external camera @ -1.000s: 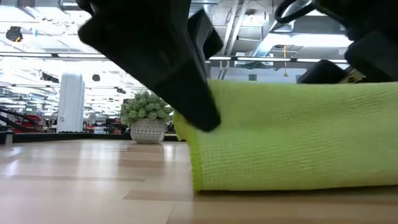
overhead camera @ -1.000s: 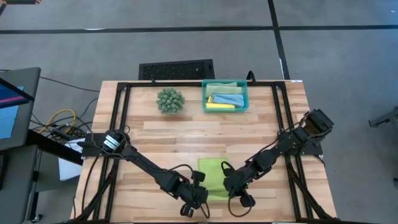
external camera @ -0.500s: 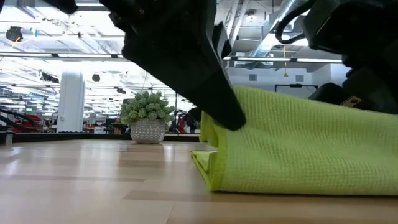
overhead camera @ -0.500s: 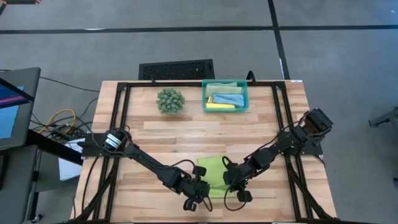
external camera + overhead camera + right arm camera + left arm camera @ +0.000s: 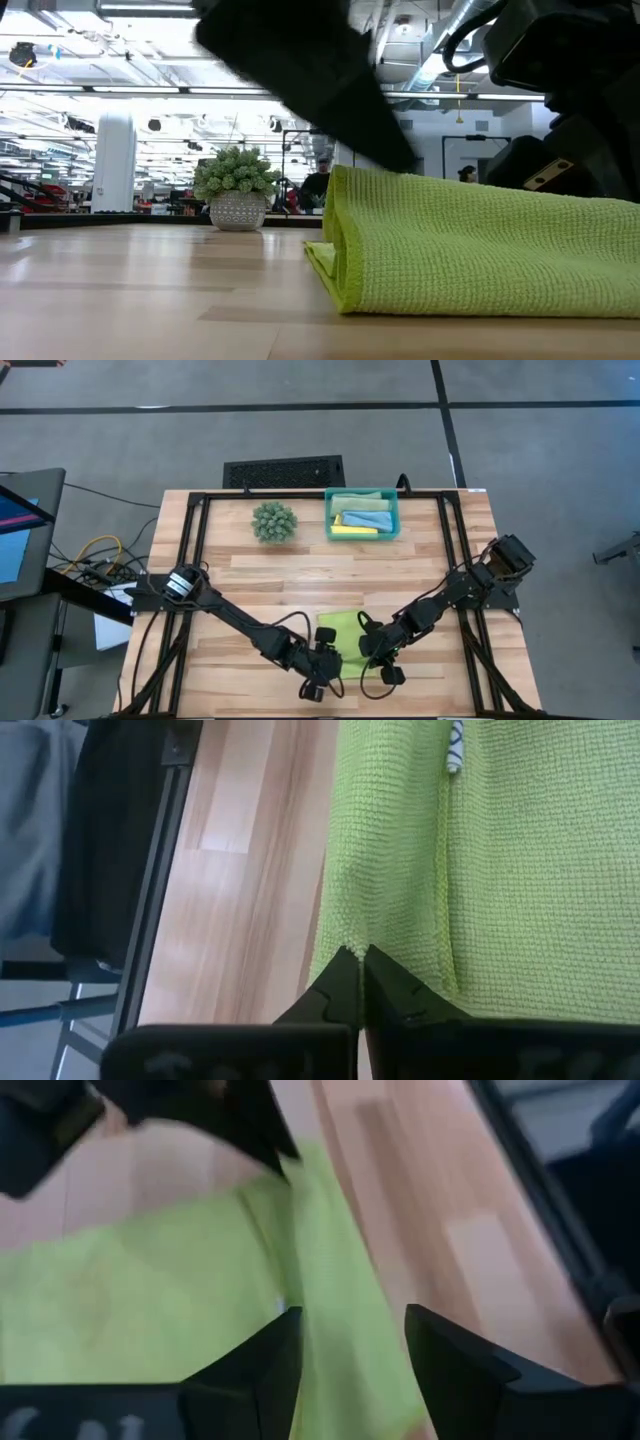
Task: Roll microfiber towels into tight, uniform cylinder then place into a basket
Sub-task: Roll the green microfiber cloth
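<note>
Lime green towel point(image 5: 344, 637) lies folded over on the desk point(image 5: 330, 575) near the front edge, roughly midway between the left and right sides; in the low view its doubled fold point(image 5: 340, 250) faces left and the cloth point(image 5: 480, 250) rests flat on the wood. Left gripper point(image 5: 322, 660) sits at the towel's left side, fingers point(image 5: 265, 1370) spread apart with a clear gap between them, straddling the towel's edge point(image 5: 330, 1280) but gripping nothing. Right gripper point(image 5: 383, 653) is at the towel's right side; its fingers point(image 5: 345, 985) are pressed together, pinching the border of the green cloth point(image 5: 500, 870) at their tips. A small white tag point(image 5: 456, 745) shows on the towel in the right wrist view. Basket point(image 5: 361, 515) stands at the back edge of the desk, right of centre, well apart from the grippers, holding a sage green towel point(image 5: 358, 496), a light blue towel point(image 5: 366, 517) and a yellow towel point(image 5: 352, 531). Spiky plant ball point(image 5: 273, 521) sits just left of the basket. Black grille point(image 5: 283, 471) lies on the floor behind the desk's back edge.
</note>
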Tool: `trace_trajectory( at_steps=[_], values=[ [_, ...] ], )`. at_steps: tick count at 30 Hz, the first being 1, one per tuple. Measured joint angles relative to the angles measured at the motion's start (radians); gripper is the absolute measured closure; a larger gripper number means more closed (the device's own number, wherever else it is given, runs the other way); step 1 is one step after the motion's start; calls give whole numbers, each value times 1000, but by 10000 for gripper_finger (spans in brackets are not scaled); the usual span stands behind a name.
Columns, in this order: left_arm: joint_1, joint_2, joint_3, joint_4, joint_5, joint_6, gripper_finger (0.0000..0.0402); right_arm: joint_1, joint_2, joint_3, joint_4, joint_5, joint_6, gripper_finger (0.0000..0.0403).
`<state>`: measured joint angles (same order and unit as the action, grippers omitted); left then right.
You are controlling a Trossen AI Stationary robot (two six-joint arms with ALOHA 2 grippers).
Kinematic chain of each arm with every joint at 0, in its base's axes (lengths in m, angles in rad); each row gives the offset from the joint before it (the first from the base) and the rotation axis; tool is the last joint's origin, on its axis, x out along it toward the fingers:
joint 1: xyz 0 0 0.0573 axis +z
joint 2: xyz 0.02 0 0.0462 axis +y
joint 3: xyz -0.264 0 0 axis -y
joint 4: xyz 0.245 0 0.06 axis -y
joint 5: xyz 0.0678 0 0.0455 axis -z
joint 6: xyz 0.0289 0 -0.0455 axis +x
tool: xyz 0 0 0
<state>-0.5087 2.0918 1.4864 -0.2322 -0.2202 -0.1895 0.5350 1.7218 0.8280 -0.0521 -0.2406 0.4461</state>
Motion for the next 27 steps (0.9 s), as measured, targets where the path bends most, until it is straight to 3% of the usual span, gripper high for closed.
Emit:
trace_trajectory(
  at_steps=[6, 18, 27],
  values=[
    [1, 24, -1, 49, -7, -106, 237, 7, 0, 0, 1, 3, 0, 381],
    [9, 111, -1, 103, 65, -122, 308, 8, 0, 1, 18, 7, -44, 378],
    [9, 110, -1, 142, 67, -70, 389, 10, 0, 1, 67, 2, -165, 316]
  ],
)
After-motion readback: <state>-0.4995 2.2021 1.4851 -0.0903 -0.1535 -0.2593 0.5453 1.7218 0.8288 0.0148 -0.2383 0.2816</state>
